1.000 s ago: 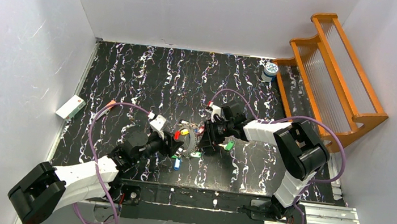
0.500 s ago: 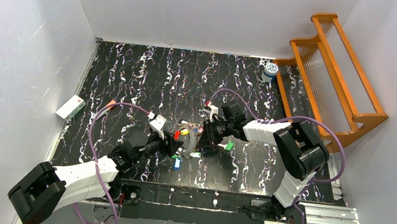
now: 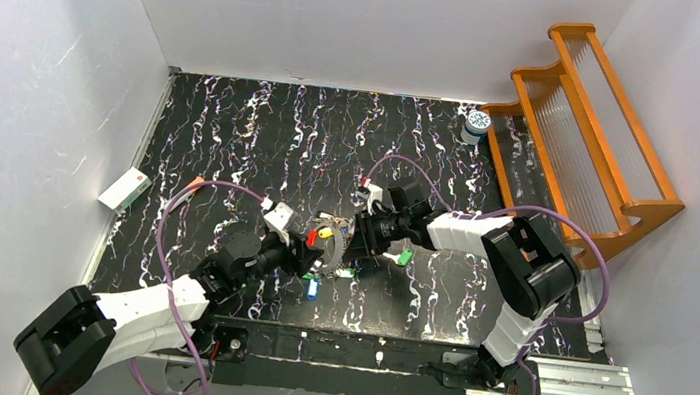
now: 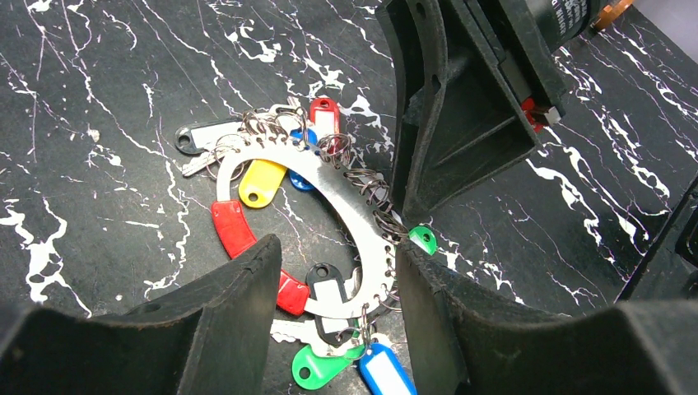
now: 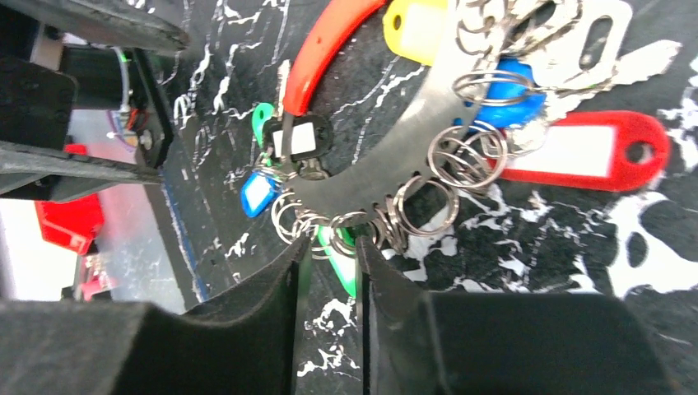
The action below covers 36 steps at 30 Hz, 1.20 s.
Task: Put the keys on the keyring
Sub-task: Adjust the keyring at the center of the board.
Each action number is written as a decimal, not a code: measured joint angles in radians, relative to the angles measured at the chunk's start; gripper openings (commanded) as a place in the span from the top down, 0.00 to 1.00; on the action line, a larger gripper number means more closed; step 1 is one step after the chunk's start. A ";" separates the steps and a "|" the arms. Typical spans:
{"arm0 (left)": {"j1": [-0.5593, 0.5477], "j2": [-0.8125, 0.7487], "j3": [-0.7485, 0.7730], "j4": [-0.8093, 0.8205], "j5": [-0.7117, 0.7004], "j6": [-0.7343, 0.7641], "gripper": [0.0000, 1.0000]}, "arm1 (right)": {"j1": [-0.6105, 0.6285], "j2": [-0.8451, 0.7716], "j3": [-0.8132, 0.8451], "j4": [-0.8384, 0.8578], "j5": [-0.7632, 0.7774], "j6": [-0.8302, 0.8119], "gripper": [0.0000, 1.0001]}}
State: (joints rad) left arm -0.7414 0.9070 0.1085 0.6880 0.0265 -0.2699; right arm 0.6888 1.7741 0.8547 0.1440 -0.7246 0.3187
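Observation:
The keyring (image 4: 329,177) is a flat silvery band closed by a red arc, and it lies on the black marbled table. Small split rings and keys hang on it: a yellow (image 4: 262,181), a red (image 4: 325,115), a black (image 4: 329,292) and a blue (image 4: 383,374). My left gripper (image 4: 333,251) straddles its near end, both fingers hovering above it. My right gripper (image 5: 329,243) sits at the band's far edge (image 5: 428,115) with a narrow gap. That gap is empty; a green key (image 5: 346,267) lies on the table beyond the fingertips.
A loose green key (image 3: 404,257) lies just right of the right gripper. A wooden rack (image 3: 585,136) stands at the back right with a white-and-blue jar (image 3: 477,122) beside it. A small white box (image 3: 124,189) sits at the table's left edge.
The right gripper has crept a little left onto the keyring's edge, and its jaws narrowed and then widened slightly. The left gripper and the ring have stayed put.

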 measured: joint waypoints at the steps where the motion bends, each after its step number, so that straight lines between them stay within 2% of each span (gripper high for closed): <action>1: 0.000 -0.001 0.000 0.000 0.000 0.000 0.48 | 0.000 -0.002 0.000 -0.006 0.017 0.000 0.62; 4: 0.000 -0.003 0.000 0.000 -0.013 -0.003 0.47 | 0.000 -0.018 0.001 -0.027 0.072 -0.001 0.61; 6: 0.000 -0.002 0.001 -0.008 -0.030 -0.020 0.34 | 0.000 -0.020 0.011 -0.041 0.098 -0.001 0.60; 8: 0.000 0.008 0.012 -0.046 -0.062 -0.051 0.29 | 0.000 -0.020 0.026 -0.053 0.123 0.000 0.59; 16: 0.019 0.222 0.265 -0.364 -0.170 -0.166 0.27 | -0.002 -0.020 0.060 -0.087 0.203 0.011 0.55; 22: 0.050 0.368 0.318 -0.440 -0.143 -0.204 0.34 | -0.008 -0.012 0.060 -0.114 0.223 0.016 0.59; 27: 0.071 0.461 0.392 -0.443 -0.123 -0.206 0.51 | -0.008 0.031 0.060 -0.099 0.165 0.027 0.68; 33: 0.095 0.586 0.498 -0.442 -0.117 -0.181 0.59 | 0.019 0.092 0.078 -0.058 0.064 0.052 0.80; 36: 0.103 0.630 0.547 -0.459 -0.121 -0.140 0.60 | 0.060 0.115 0.099 -0.059 0.043 0.055 0.82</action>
State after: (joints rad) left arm -0.6388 1.5372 0.6552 0.2291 -0.0940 -0.4103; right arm 0.7490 1.8889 0.9535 0.0849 -0.6811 0.3737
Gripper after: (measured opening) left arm 0.408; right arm 0.195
